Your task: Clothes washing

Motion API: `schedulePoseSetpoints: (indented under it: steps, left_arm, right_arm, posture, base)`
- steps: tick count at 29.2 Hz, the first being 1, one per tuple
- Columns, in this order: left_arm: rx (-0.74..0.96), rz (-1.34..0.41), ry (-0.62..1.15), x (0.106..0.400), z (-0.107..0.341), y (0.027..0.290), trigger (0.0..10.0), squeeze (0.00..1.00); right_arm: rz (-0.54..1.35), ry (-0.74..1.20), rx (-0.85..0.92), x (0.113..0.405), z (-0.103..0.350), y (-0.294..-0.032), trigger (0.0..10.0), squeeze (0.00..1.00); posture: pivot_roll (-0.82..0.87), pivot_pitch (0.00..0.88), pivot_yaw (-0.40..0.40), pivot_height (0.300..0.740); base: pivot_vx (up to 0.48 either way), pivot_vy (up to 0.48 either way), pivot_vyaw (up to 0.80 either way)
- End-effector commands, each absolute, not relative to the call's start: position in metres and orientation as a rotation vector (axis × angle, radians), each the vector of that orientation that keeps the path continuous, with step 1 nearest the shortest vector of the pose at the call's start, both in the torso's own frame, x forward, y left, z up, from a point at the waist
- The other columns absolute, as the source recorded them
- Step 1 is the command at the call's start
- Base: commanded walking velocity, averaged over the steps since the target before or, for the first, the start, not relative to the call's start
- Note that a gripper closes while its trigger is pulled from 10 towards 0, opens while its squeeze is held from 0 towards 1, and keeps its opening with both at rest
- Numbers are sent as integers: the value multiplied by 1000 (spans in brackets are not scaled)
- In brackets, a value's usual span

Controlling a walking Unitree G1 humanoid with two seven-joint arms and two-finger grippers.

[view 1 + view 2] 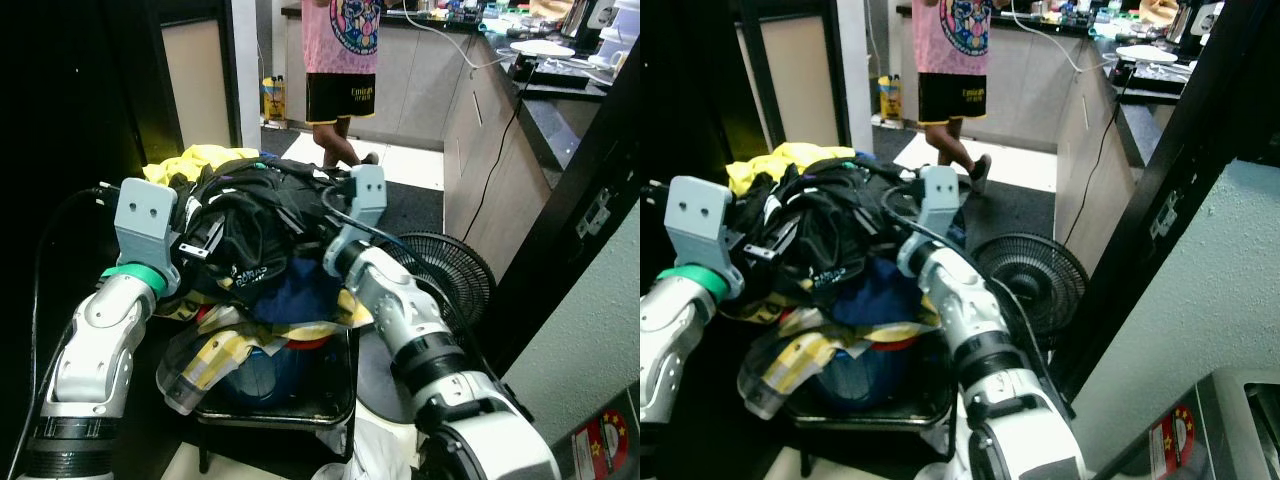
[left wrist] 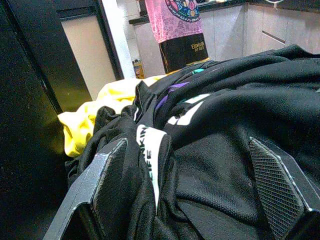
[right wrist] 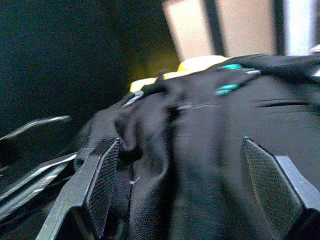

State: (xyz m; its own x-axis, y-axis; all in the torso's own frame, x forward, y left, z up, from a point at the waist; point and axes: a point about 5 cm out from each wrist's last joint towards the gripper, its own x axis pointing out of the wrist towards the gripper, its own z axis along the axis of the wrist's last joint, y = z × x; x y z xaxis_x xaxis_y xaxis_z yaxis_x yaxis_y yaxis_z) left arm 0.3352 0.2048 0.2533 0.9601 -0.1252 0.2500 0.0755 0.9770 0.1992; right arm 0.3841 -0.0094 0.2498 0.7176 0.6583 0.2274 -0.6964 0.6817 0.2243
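A heap of clothes [image 1: 255, 215], mostly black with a yellow garment [image 1: 200, 160] at the back, is piled on a blue tub [image 1: 260, 370] that rests on a black tray [image 1: 325, 400]. My left gripper [image 1: 200, 238] pushes into the heap's left side. My right gripper [image 1: 322, 192] reaches in from the right side near the top. In the left wrist view, the left gripper [image 2: 187, 150] is open, fingers [image 2: 107, 185] wide apart with black cloth [image 2: 225, 100] bulging between them. The right gripper [image 3: 180, 145] is likewise open over black cloth [image 3: 200, 165].
A black floor fan [image 1: 445, 265] stands just right of the tray. A person [image 1: 340, 60] in a pink shirt and black shorts stands behind the heap. A kitchen counter [image 1: 540, 90] runs along the right. Dark panels [image 1: 70, 100] close off the left.
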Motion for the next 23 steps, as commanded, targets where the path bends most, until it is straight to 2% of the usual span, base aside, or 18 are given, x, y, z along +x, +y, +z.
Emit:
schedulePoseSetpoints:
  steps: [1,16,23]
  left_arm:
    - [198,-109,-253,333,251,202,10000,0]
    - [214,-126,-221,335,247,199,10000,0]
    - [211,-124,-216,335,247,199,10000,0]
  right_arm:
    - [781,-123,295,383,248,-6,10000,0]
    - [832,-112,284,381,246,9,10000,0]
    - [933,-130,277,374,251,22,10000,0]
  posture:
    - [28,82,9,740]
    - [31,91,9,740]
    - [30,95,8,740]
  base:
    - [0,0,0]
    - [0,0,0]
    - [0,0,0]
